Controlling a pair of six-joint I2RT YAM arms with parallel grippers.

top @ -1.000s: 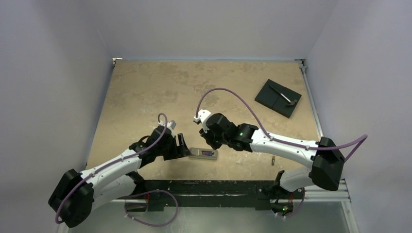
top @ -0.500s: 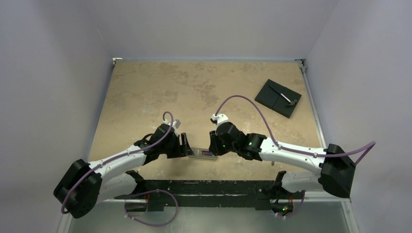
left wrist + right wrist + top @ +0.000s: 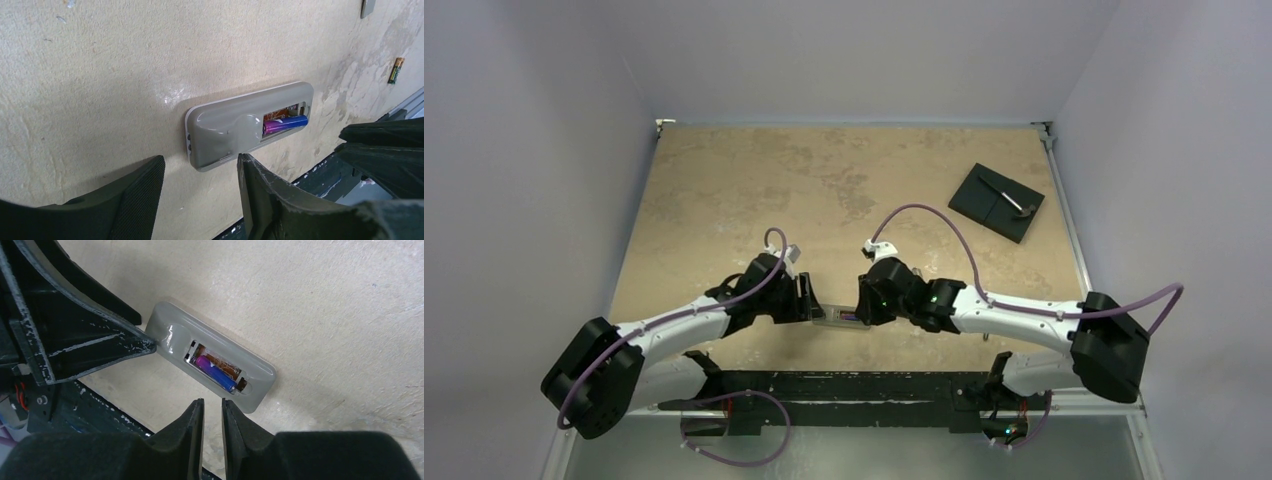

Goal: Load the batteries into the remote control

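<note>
The remote control lies grey back up near the table's front edge, its battery bay uncovered. One bluish-purple battery sits in the bay, and the slot beside it shows bare brown contacts. A second small battery lies loose on the table to the right. My left gripper is open at the remote's left end, one finger on each side just short of it. Just off the remote's front edge by the bay, my right gripper has a narrow gap between its fingers and holds nothing.
A black square plate with a small tool on it lies at the back right. A small flat grey piece lies beyond the remote. The table's dark front rail runs in front of both grippers.
Both arms have closed in on the remote from either side. The right gripper swung down and toward the front at its right end. The left gripper's jaws have narrowed.
</note>
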